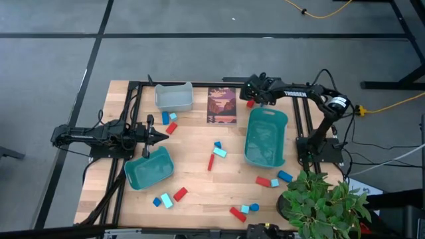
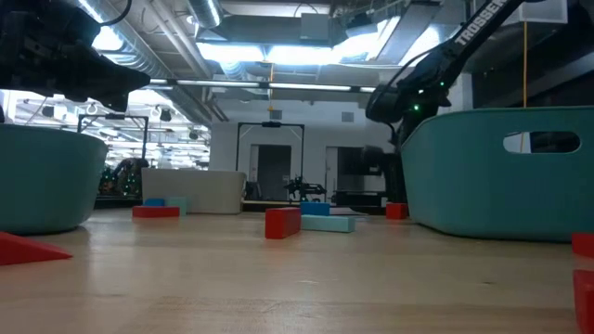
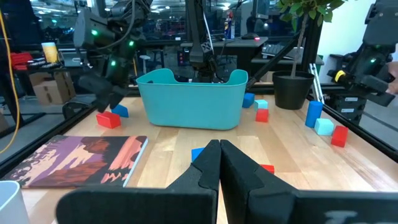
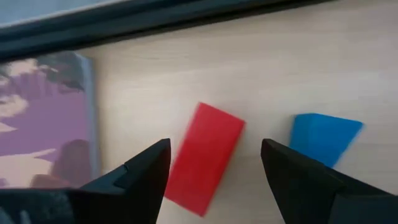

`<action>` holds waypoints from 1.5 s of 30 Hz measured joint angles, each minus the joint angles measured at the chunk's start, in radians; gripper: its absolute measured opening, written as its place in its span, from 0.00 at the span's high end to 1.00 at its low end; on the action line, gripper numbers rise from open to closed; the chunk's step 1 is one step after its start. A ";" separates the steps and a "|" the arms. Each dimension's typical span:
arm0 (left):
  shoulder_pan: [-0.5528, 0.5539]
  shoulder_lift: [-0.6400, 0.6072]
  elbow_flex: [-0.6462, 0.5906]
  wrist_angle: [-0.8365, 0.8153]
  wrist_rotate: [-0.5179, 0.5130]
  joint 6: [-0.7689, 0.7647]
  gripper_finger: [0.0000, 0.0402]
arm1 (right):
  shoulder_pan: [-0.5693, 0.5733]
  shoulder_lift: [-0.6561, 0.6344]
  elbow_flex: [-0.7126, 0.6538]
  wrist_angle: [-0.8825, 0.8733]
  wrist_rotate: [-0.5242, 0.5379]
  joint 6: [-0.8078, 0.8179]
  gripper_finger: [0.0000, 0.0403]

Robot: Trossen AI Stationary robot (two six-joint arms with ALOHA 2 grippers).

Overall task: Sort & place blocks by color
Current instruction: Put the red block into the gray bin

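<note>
Right gripper (image 4: pixel 214 165): hovering, jaws apart, over a red block (image 4: pixel 205 157) beside the picture card (image 4: pixel 43 118).
Left gripper (image 3: pixel 219 163): waiting, jaws together, above the small teal bin (image 1: pixel 149 168).
Progress: sorting is barely starting; blocks (image 1: pixel 216 154) are lying scattered across the table (image 1: pixel 199 199), both teal bins looking empty.

Two teal bins (image 1: pixel 266 136) and one grey bin (image 1: pixel 174 96) stood on the counter (image 1: pixel 199 199), with one picture card (image 1: pixel 222 105). About seven red blocks (image 1: pixel 238 214), seven blue blocks (image 1: pixel 285 176) and six cyan blocks (image 1: pixel 220 153) showed.
</note>
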 joint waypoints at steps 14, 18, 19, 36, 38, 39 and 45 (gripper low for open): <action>0.000 0.000 0.000 0.000 0.000 0.000 1.00 | -0.001 0.030 0.000 0.040 0.003 0.026 0.37; 0.000 0.000 0.000 0.000 0.000 0.000 1.00 | 0.000 0.056 0.000 0.057 0.000 0.025 0.37; 0.000 0.000 0.000 0.000 0.000 0.000 1.00 | 0.000 0.063 -0.001 0.055 0.000 0.025 0.37; 0.000 0.000 0.000 0.000 0.001 0.000 1.00 | 0.004 0.114 0.000 0.070 0.010 -0.004 0.41; 0.000 0.000 0.000 0.000 0.001 0.000 1.00 | 0.003 0.114 0.000 0.068 0.013 -0.005 0.44; 0.000 0.000 0.000 0.000 0.001 0.000 1.00 | 0.003 0.114 0.000 0.067 0.015 -0.005 0.45; 0.000 0.000 0.000 0.000 0.001 0.000 1.00 | 0.003 0.115 0.000 0.063 0.025 -0.008 0.51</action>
